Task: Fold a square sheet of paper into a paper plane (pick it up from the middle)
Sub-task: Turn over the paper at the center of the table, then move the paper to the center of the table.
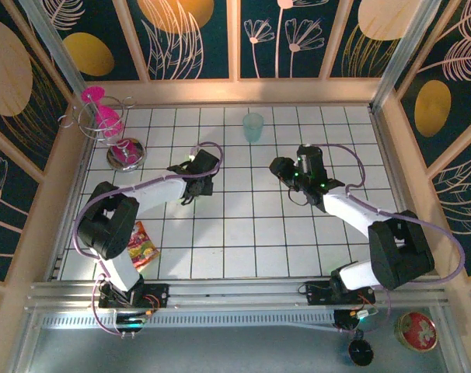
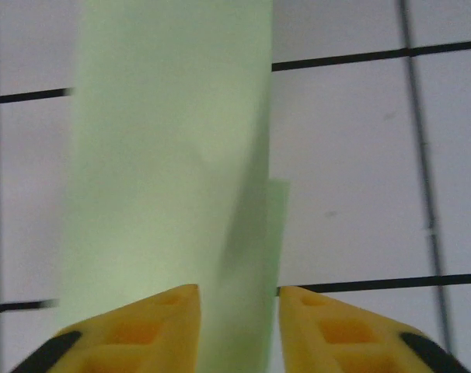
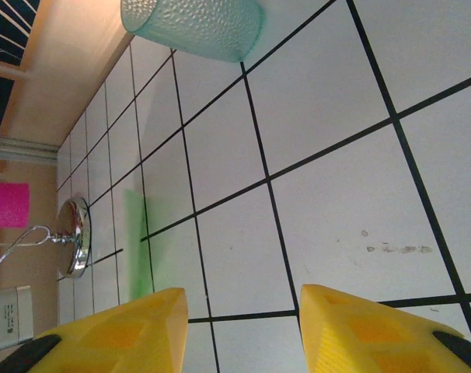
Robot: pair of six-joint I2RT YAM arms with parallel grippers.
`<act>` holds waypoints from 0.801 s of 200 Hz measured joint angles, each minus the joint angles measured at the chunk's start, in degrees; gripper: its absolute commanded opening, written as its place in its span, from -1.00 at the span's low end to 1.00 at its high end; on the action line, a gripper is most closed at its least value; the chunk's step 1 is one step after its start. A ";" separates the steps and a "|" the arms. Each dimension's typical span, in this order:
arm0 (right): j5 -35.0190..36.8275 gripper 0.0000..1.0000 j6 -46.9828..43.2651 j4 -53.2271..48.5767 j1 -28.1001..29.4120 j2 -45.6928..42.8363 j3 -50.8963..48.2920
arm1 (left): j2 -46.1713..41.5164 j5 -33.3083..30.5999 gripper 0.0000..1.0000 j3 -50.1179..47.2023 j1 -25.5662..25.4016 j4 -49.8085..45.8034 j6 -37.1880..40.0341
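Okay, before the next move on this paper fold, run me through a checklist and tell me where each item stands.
1. Left gripper open, with the paper below its fingers: ok.
2. Paper layers lined up: not ok, an under layer seems to stick out along the right edge.
3. Paper lying flat on the table: cannot tell.
4. Right gripper open, nothing in it: ok.
5. Cup well apart from the paper: ok.

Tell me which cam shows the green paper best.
Left wrist: the green paper close up, fold edges clear. Right wrist gives a thin edge-on sliver. From top external, the left end effector covers it.
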 measured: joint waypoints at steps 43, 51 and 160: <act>-0.04 -0.19 -0.15 -0.15 1.42 2.95 0.55 | -0.07 10.56 0.01 -4.02 1.53 8.20 -3.56; 0.09 -0.20 -0.28 -0.46 2.58 4.26 1.42 | -1.09 12.11 0.08 -5.55 2.47 9.86 -4.15; -1.77 -0.52 -1.60 0.22 20.17 33.18 29.07 | -23.96 15.91 0.97 -25.57 17.46 19.39 -15.63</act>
